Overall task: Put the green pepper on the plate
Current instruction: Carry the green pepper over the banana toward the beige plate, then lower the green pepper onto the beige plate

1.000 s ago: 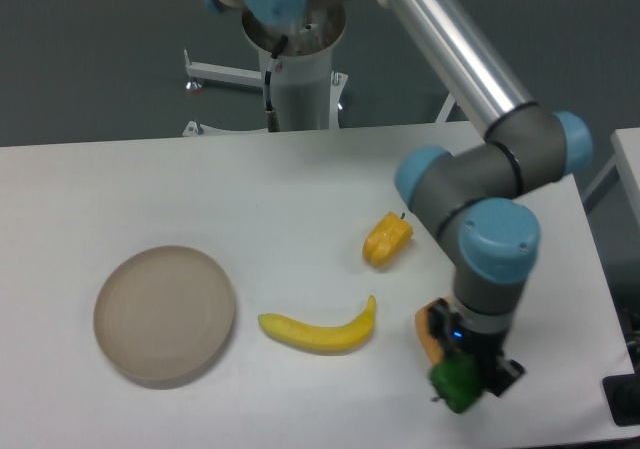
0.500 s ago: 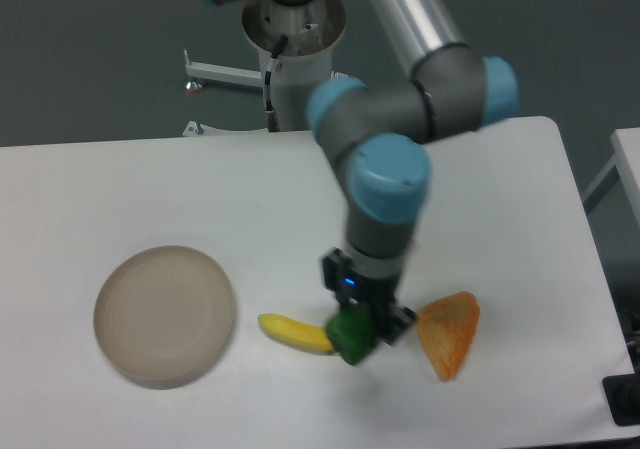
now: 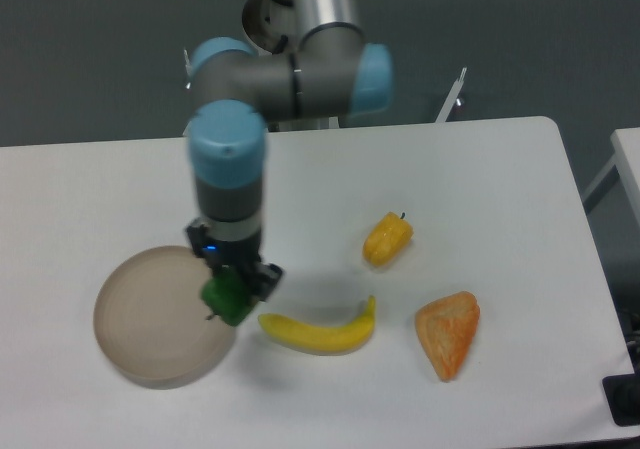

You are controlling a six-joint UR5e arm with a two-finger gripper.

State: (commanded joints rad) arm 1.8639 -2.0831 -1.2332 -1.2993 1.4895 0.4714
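The green pepper [image 3: 226,299] is small, glossy and bright green. My gripper [image 3: 232,285] is shut on it and holds it over the right edge of the plate [image 3: 150,321]. The plate is a round beige dish with a low rim at the table's left front, and nothing lies on it. The arm reaches down from the back, and its wrist hides the fingers' upper parts.
A yellow banana [image 3: 318,331] lies just right of the plate. A yellow-orange pepper [image 3: 387,239] lies further right and back. An orange wedge-shaped toy [image 3: 449,333] lies at the front right. The arm's base stands behind the table's far edge.
My gripper has carried the green pepper leftwards, from the front right of the table, past the banana, to above the plate's right edge. The other objects have stayed put.
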